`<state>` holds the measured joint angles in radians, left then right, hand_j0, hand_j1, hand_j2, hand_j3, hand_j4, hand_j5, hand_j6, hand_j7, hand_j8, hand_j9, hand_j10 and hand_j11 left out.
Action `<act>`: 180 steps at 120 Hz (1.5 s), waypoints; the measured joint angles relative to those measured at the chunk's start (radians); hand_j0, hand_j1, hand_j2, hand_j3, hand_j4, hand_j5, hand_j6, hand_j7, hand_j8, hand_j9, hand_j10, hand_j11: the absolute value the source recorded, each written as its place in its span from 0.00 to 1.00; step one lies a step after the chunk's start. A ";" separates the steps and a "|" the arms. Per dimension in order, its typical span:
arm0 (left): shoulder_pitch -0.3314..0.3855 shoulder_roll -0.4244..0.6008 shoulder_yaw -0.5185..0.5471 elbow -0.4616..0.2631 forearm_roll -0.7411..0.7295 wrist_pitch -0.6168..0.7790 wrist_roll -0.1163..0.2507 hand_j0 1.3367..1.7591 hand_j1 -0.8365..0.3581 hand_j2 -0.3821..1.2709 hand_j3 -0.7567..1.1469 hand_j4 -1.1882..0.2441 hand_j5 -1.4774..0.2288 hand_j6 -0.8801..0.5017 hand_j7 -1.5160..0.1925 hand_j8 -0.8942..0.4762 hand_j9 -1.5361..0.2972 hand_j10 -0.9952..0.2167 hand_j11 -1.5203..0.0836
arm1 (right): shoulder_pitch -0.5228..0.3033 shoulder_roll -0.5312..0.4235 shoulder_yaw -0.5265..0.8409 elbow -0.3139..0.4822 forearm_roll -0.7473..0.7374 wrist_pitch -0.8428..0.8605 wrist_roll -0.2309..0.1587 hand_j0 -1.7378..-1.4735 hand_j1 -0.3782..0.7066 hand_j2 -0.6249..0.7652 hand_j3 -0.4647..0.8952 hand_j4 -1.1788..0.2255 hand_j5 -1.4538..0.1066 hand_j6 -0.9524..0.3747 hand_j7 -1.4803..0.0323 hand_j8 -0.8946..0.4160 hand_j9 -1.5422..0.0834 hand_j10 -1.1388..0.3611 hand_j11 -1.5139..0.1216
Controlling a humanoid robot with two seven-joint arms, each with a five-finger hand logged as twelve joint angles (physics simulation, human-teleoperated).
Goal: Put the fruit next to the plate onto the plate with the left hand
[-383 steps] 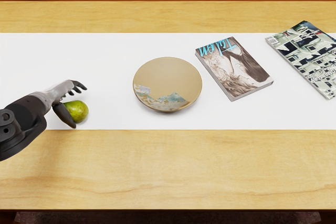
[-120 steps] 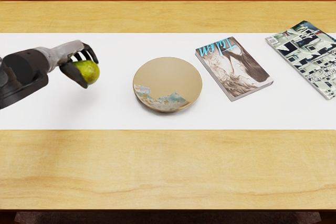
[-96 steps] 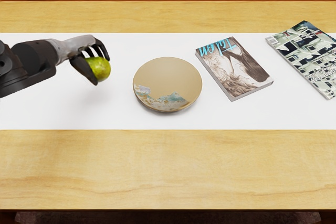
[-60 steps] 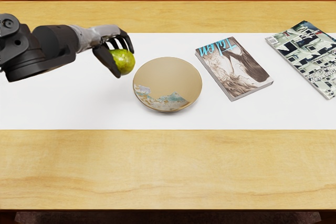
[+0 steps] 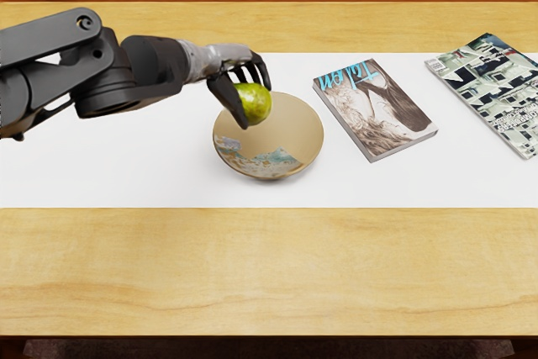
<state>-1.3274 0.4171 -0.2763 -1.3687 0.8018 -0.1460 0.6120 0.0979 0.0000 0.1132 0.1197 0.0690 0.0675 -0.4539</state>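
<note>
A green pear (image 5: 255, 102) hangs in the air above the left part of the tan plate (image 5: 286, 145). My left hand (image 5: 242, 90) is shut on the pear, its dark fingers wrapped over the top and the thumb down the left side. The left arm reaches in from the left edge across the white runner. The plate's dish holds nothing. The right arm is out of view.
A magazine (image 5: 374, 108) lies just right of the plate, a second one (image 5: 494, 90) at the far right edge. The white runner (image 5: 126, 166) crosses the wooden table (image 5: 269, 275).
The left hand closed on the pear at the table's left, lifted it and carried it rightward; it now hangs over the plate's left part.
</note>
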 joint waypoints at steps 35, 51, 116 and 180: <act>0.005 -0.077 -0.006 0.130 0.004 -0.034 0.000 0.74 0.42 0.49 0.40 0.61 0.22 0.52 0.27 0.47 0.27 0.37 0.32 | 0.007 0.000 0.000 0.000 0.000 -0.001 0.000 0.30 0.03 0.45 0.34 0.84 0.93 0.72 0.98 0.68 0.95 0.76 0.93; 0.004 -0.103 -0.006 0.170 0.006 -0.044 0.000 0.74 0.42 0.49 0.40 0.61 0.22 0.52 0.27 0.47 0.27 0.37 0.32 | 0.008 0.000 0.000 0.000 0.000 0.000 0.000 0.30 0.03 0.45 0.34 0.84 0.93 0.72 0.98 0.68 0.95 0.76 0.93; 0.042 -0.141 -0.064 0.242 0.008 -0.035 -0.001 0.75 0.51 0.39 0.40 0.55 0.42 0.41 0.45 0.39 0.44 0.42 0.50 | 0.013 0.000 0.000 0.001 0.000 -0.001 0.000 0.30 0.03 0.45 0.34 0.84 0.93 0.72 0.98 0.68 0.95 0.76 0.93; 0.116 0.007 -0.158 0.205 -0.345 -0.054 -0.001 0.76 0.91 0.25 0.40 0.77 0.79 0.58 0.82 0.59 0.77 0.75 0.87 | 0.019 0.000 0.000 0.001 0.000 -0.003 0.000 0.30 0.03 0.45 0.34 0.84 0.93 0.72 0.98 0.68 0.95 0.76 0.93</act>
<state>-1.2114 0.4239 -0.4347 -1.1633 0.4571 -0.1998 0.6109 0.1171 0.0000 0.1135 0.1209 0.0690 0.0645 -0.4543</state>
